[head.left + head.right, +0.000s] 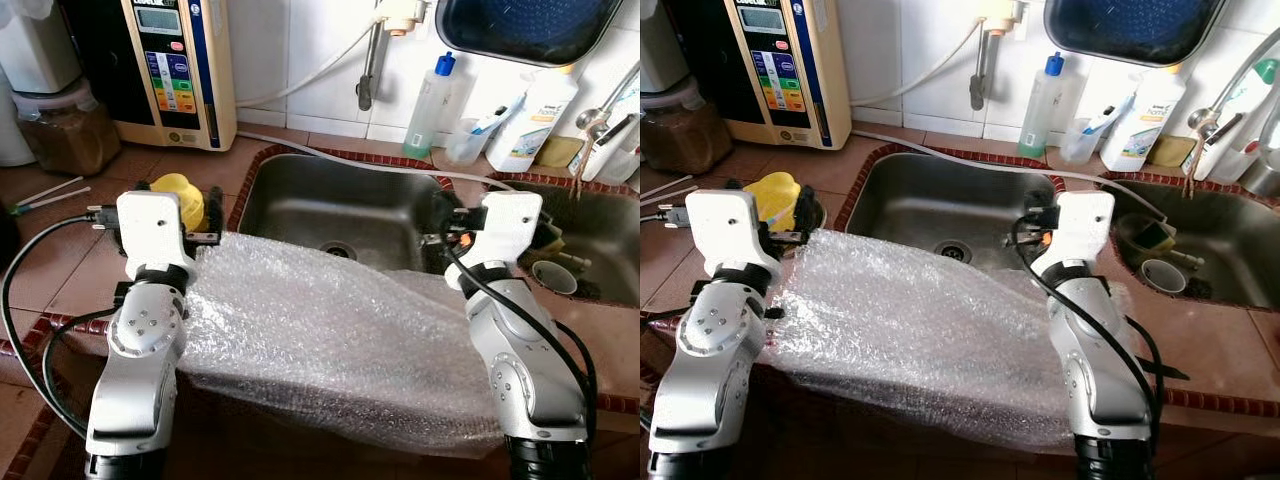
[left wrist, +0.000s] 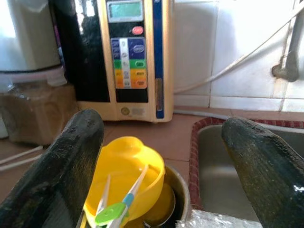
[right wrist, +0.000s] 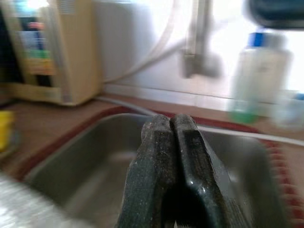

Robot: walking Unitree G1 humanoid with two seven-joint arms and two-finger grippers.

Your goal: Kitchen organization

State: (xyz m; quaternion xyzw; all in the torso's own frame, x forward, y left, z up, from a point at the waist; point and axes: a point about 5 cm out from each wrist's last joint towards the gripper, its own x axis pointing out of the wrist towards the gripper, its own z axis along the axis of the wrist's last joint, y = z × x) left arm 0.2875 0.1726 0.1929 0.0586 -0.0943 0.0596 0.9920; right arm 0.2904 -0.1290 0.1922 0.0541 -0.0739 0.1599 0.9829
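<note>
Kitchen org looks early. You've got a bubble wrap sheet (image 1: 330, 340) draped over the counter edge and the near rim of the steel sink (image 1: 300, 200), hanging down the front. Not yet lifted, folded or stowed, as far as I can judge. Everything else on the counter is untouched.

L gripper (image 2: 156, 180) at the sheet's 10 o'clock corner, jaws spread wide, nothing between them. Just past it: yellow plastic bowl (image 2: 126, 175) nested in a metal cup, chopsticks lying in it.

R gripper (image 3: 171, 161) at the sheet's 2 o'clock corner, over the basin. Fingers pressed flat together, and I can't see any wrap caught in them.

Materials: wrap is clear, pebbled, limp, crinkly, so prob slippery and needs a pinch on the edge. Sink is dull brushed steel with a drain at centre. Counter is terracotta tile (image 1: 70, 250), red mosaic trim round the basins.

Water ionizer (image 1: 175, 70) at 11 o'clock, soap bottles (image 1: 535, 120) at 1 o'clock on the back ledge.
</note>
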